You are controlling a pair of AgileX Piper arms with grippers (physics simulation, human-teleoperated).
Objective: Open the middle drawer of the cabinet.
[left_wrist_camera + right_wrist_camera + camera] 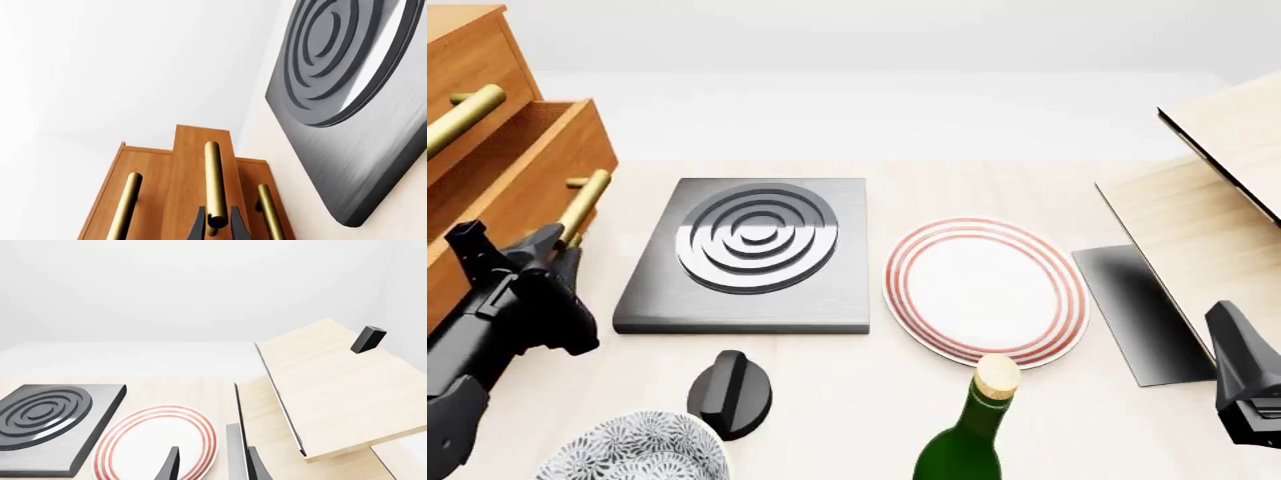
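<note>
At the lower left of the front view, the left hand (565, 238) is clenched on the brass bar handle (583, 204) of the orange-brown wooden middle drawer (527, 150), which juts out from the large orange-brown wooden cabinet (461, 45) at the frame's left edge. The right hand (210, 465), at the lower right, hangs released above the pale wooden tabletop (827, 380).

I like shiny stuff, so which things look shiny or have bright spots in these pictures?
Left wrist view: the brass handle gleams, and the grey ringed slab has a bright streak. Front view: that slab shines white on its left side; the green bottle glints faintly.
</note>
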